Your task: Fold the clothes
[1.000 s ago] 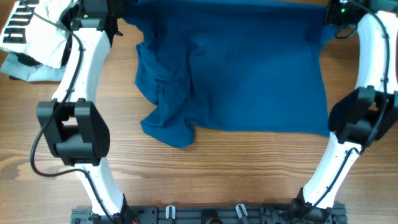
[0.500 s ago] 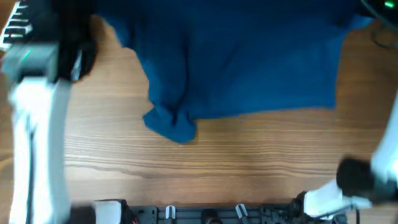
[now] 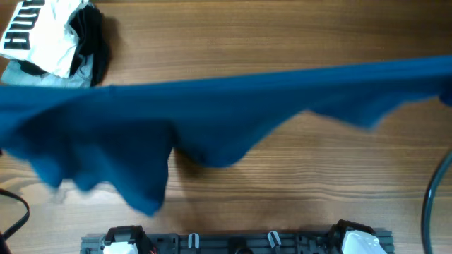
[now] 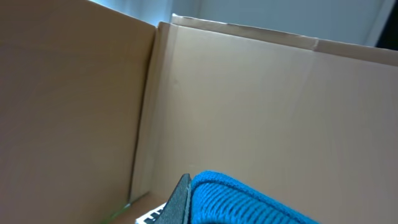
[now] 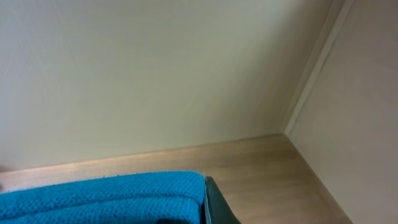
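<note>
Blue cloth is up off the counter, pulled out in a wide band across the whole overhead view, top edge fairly straight, bottom edge hanging in uneven folds that droop lowest at left. It's motion-blurred, so we can't make out seams or sleeves. Neither hand's fingers show overhead; both ends of the cloth run out of frame. Left hand: in its wrist view we only get one dark finger with a thick fold of the cloth pressed right against it, so we read it as clamped on the cloth. Brown cardboard panels fill the background there. Right hand: same picture, one dark finger tight beside a doubled edge of the cloth, clamped on it, with a pale wall behind. A pile of other clothes, white with black lettering plus black and light grey pieces, sits at the far left corner of the counter, apart from the lifted cloth. A dark cable loops at near right.
</note>
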`<move>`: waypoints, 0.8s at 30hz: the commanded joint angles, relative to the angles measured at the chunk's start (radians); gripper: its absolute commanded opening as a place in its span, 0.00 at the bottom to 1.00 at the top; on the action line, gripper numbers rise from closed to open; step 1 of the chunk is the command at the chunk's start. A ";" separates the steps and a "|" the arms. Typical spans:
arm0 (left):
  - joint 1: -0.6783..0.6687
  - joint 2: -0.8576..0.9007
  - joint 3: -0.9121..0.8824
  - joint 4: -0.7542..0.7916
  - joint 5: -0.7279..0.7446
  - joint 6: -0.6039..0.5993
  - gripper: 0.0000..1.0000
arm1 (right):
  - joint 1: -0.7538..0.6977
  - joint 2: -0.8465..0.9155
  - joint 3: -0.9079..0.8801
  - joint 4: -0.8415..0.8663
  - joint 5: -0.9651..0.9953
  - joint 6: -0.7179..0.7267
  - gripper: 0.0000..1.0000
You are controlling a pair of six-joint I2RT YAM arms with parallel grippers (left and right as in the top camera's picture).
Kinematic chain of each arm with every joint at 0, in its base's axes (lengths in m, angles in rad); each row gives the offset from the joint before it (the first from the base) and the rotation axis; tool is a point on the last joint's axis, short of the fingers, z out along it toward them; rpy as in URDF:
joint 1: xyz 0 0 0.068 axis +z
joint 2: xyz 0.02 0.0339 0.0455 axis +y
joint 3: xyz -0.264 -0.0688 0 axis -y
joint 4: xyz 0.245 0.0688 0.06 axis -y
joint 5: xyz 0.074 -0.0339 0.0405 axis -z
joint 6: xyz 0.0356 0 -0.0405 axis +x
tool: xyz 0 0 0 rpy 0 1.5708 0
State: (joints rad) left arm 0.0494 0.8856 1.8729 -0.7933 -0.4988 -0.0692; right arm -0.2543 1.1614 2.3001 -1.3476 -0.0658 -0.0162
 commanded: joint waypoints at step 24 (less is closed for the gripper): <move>-0.004 1.219 0.001 0.414 0.451 -0.027 0.04 | -0.017 1.125 -0.003 0.473 -0.048 -0.008 0.04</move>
State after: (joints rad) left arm 0.0311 2.0155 1.8645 -0.4866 -0.0906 -0.0357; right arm -0.2428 2.2276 2.2925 -0.9638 -0.1398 -0.0505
